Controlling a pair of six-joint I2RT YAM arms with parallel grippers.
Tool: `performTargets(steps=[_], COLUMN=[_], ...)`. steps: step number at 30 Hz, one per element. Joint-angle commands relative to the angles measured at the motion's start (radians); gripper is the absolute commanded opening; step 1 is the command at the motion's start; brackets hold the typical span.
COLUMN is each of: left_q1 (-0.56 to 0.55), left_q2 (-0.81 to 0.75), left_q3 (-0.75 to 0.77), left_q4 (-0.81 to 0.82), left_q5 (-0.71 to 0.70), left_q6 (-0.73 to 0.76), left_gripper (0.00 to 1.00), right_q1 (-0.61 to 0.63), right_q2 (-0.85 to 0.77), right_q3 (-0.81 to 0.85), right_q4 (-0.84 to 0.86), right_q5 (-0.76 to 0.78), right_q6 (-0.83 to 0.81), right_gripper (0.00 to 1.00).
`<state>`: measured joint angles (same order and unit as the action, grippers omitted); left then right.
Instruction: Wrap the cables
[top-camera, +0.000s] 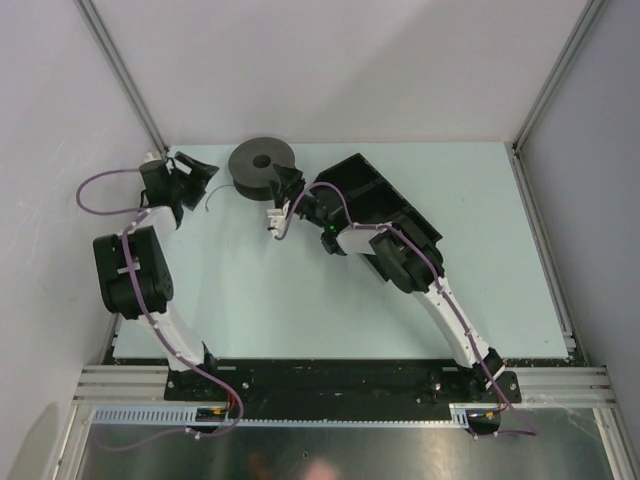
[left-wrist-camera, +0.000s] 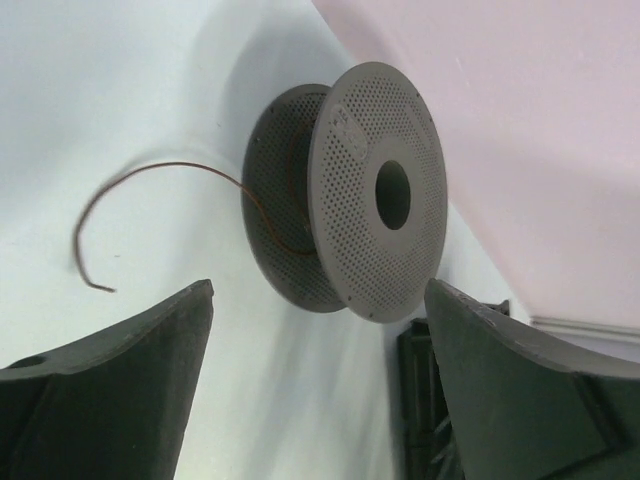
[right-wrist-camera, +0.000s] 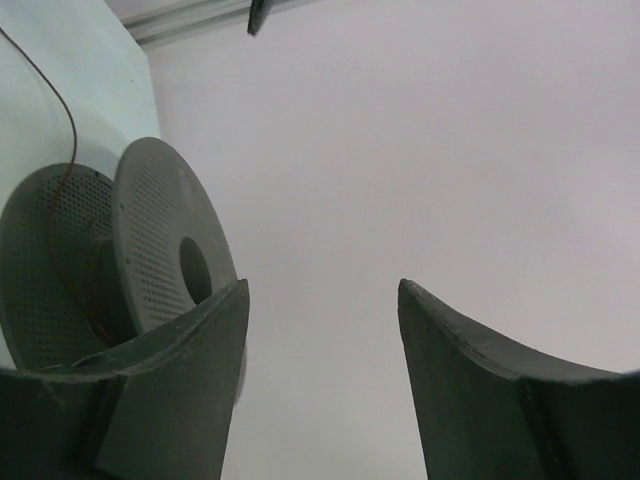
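The cable is a thin brown wire. Its free end curls over the table, and the other end runs into the core of a dark grey perforated spool. The spool lies at the back of the table, and a short piece of wire shows to its left. My left gripper is open and empty, left of the spool. Its fingertips are short of both the spool and the wire. My right gripper is open and empty at the spool's right side. Its left finger overlaps the spool's flange, and the wire shows beyond.
A black open box lies right of the spool, under my right arm, and it also shows in the left wrist view. White walls with metal corner posts enclose the pale table at the back and on both sides.
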<state>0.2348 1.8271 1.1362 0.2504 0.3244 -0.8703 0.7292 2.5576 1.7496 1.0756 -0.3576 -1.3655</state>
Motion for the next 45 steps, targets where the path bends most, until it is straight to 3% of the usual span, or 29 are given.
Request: performTargets(steps=[1,7,13,21,26,30,36,45], left_q1=[0.012,0.006,-0.075,-0.400,-0.591,-0.620,-0.617,-0.541], left_q2=[-0.101,-0.199,-0.269,-0.310,-0.340,-0.397,-0.485,-0.553], left_q3=[0.062,0.151,0.296,0.577,0.637,0.604,0.435,0.200], left_q4=[-0.140,-0.309,-0.486,-0.764,-0.872,-0.928,-0.968,-0.966], left_q5=[0.015,0.085,0.135,-0.061,-0.186,-0.162,-0.223,-0.243], left_q6=[0.195,0.368,0.566,0.891,1.055,0.983,0.883,0.825], left_gripper=[0.95,0.99,1.00,1.00,0.99,0.99,1.00,0.99], right_q1=[-0.009,-0.030,-0.065,-0.172,-0.305,-0.452,-0.667,-0.694], right_q2=[-0.161,-0.348,-0.592,-0.941,-1.111,-1.230,-1.394,-1.575], right_q3=[-0.080,-0.190,-0.233,-0.276,-0.286,-0.345,-0.529,-0.804], right_q4=[0.088,-0.010,-0.298,-0.800,-1.106,-1.297,-1.436,-1.414], right_q5=[0.068,0.180,0.366,0.449,0.404,0.313,0.162,0.123], right_q6=[0.046,0.119,0.274,0.571,0.836,0.997,1.133,1.177], right_gripper=[0.69,0.87,0.99,0.99,0.99,0.99,0.99,0.99])
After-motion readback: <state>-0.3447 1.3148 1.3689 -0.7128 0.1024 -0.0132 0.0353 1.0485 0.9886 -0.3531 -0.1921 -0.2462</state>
